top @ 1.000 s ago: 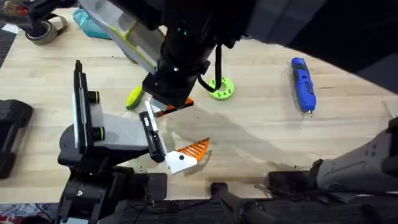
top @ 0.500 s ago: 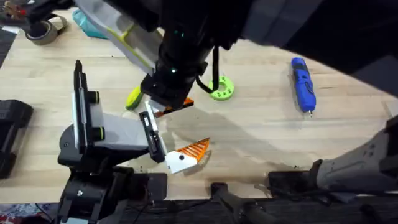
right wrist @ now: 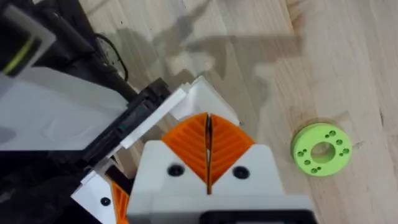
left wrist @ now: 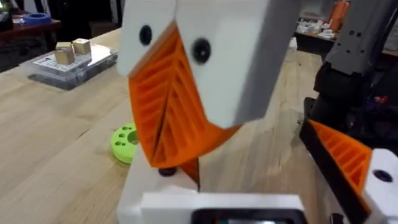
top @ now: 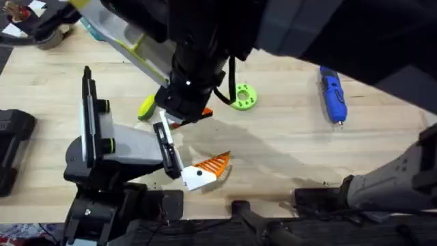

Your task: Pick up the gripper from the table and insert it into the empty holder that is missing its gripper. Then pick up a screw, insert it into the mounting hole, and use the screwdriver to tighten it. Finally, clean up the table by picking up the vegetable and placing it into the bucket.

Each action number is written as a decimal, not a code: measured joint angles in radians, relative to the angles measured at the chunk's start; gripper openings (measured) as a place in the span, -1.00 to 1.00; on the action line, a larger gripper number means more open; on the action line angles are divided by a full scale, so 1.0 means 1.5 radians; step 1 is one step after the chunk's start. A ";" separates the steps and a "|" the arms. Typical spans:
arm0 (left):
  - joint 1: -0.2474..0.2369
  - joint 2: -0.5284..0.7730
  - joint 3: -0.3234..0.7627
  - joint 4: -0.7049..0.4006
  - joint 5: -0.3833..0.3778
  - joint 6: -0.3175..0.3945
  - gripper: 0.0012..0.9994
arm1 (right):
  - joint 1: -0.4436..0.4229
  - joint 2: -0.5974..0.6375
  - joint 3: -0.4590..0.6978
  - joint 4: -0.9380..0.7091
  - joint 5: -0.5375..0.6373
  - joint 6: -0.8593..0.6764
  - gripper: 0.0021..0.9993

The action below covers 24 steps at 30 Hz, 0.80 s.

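Wood table (top: 287, 143) holds everything. Big dark right arm reaches over the middle, and its gripper (right wrist: 208, 149) hangs above the holder's front end, orange pads pressed together with nothing between them. Next comes the holder (top: 113, 147), standing at the left. The left gripper (left wrist: 180, 112) has its pads wide apart. The screwdriver (top: 332, 93) lies well apart at the right. The left gripper (top: 205, 170) is held above the table, just beside the holder's front. The green disc (top: 243, 97) sits near the right arm. The vegetable (top: 146, 107) lies behind the holder.
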 joint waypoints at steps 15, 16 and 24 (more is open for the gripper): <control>0.000 0.000 0.000 0.000 0.002 0.002 0.97 | 0.001 0.001 0.007 -0.012 0.002 -0.007 -0.99; 0.000 0.000 0.000 0.000 0.002 0.003 0.97 | 0.001 0.001 0.010 -0.014 0.002 -0.007 -0.99; 0.000 0.000 0.000 0.000 0.002 0.007 0.97 | -0.011 -0.014 0.030 -0.015 0.002 -0.008 -0.99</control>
